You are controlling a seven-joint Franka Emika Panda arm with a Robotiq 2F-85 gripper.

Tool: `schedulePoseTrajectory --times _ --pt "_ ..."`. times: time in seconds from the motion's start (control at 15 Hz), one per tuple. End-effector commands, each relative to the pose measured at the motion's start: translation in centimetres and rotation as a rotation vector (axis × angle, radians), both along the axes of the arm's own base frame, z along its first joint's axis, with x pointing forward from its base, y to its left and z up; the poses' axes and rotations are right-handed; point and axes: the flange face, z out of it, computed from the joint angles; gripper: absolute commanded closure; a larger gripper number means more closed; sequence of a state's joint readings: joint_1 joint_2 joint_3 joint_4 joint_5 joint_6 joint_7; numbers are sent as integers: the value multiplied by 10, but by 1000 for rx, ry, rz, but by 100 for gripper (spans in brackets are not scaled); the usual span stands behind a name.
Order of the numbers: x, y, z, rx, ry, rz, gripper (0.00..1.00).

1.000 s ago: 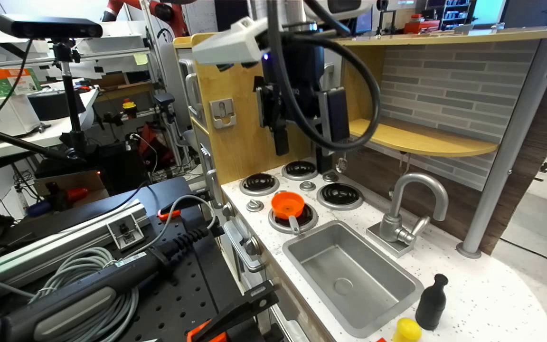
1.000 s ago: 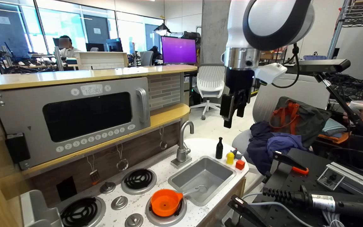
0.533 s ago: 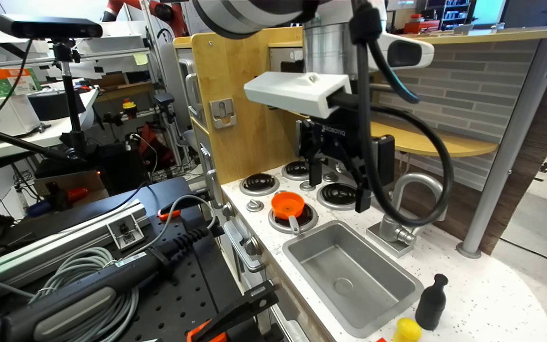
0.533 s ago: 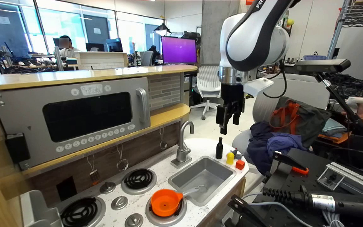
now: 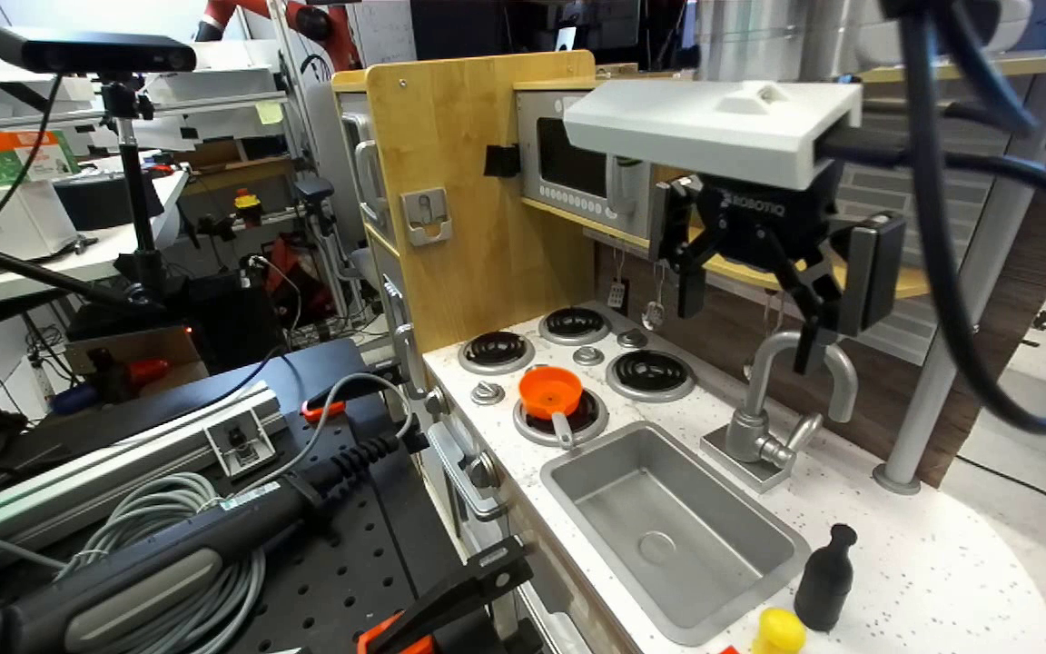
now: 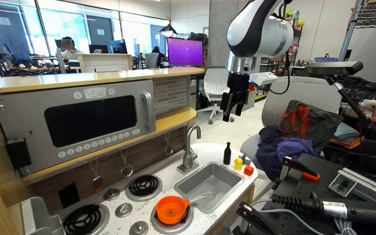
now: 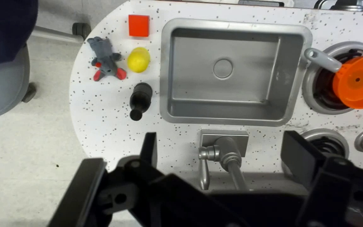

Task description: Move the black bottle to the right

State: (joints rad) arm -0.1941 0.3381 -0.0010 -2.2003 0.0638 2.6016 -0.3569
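The black bottle (image 5: 824, 581) stands upright on the white speckled counter, beside the sink's end, in both exterior views (image 6: 227, 154). In the wrist view the bottle (image 7: 141, 100) is left of the sink, its cap toward the bottom of the picture. My gripper (image 5: 750, 338) is open and empty, high above the counter. It also shows in an exterior view (image 6: 232, 117), well above the bottle's height. In the wrist view its fingers (image 7: 221, 138) are wide apart, with the tap seen between them below. The bottle is outside the fingers, beyond the left one.
The silver tap (image 7: 228, 151) rises behind the sink (image 7: 165, 72). A yellow object (image 7: 138, 60), a red block (image 7: 138, 25) and a grey plush toy (image 7: 104, 56) sit near the bottle. An orange pan (image 5: 550, 392) rests on a burner. A shelf (image 6: 175, 119) juts out above the counter.
In an exterior view my gripper has moved right from above the burners to above the tap. It dipped, then rose again in the last half second. The bottle has not moved.
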Motion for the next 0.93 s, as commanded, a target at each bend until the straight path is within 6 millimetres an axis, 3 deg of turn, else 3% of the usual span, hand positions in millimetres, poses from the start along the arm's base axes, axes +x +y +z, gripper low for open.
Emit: schedulePoseTrajectory --times 0.0,0.33,0.87 --pt "0 -44 -4 32 34 -25 0" --pt "-4 -83 -32 -20 110 -51 0" --pt "15 -96 -84 -89 149 -35 0"
